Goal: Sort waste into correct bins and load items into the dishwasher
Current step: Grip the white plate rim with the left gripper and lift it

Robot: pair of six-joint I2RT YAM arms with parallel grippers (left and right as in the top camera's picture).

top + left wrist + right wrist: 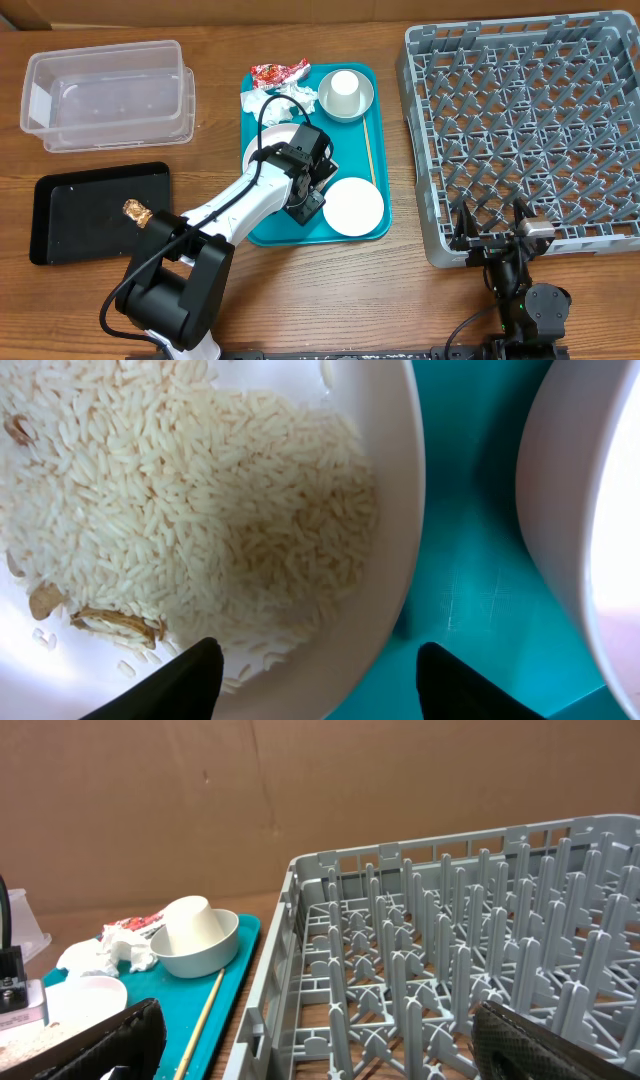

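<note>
My left gripper is open over the teal tray. Its jaws straddle the rim of the large white plate: one fingertip over the plate, the other over the tray. Rice and brown scraps lie on that plate. The smaller white dish lies just to its right. At the tray's back are the red-and-white wrapper, the crumpled napkin and a white cup upside down in the grey bowl. My right gripper stands open at the dish rack's front edge.
A clear tub stands at the back left. In front of it a black tray holds a brown snack piece. A thin wooden stick lies along the teal tray's right side.
</note>
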